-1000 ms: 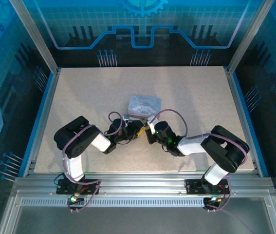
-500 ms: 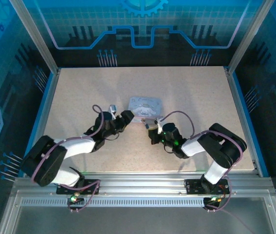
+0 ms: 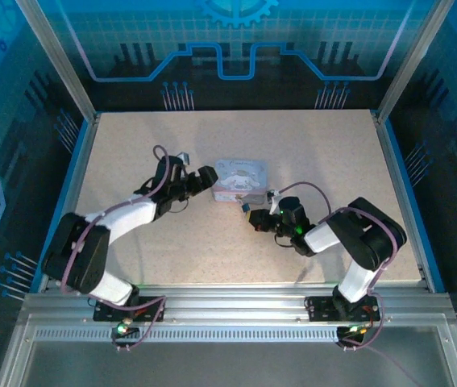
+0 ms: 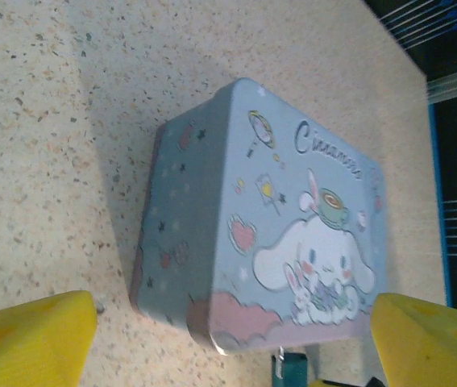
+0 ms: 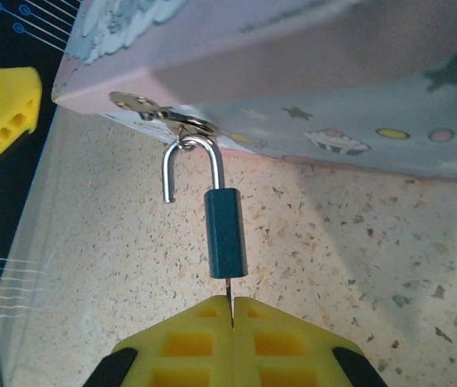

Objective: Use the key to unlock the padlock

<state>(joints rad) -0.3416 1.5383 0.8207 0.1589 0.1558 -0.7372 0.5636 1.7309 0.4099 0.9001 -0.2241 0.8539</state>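
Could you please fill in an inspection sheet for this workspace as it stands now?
Surface: speckled beige table; no damage seen.
Job's things: padlock hangs from the hasp of the pale blue tin, with one leg of its shackle free of the body; key is in its underside.
Clutter: nothing seen.
Hands: right hand shut on the key; left hand open beside the tin.
Cables: purple cables loop along both arms.
Surroundings: aluminium frame, blue printed panels.
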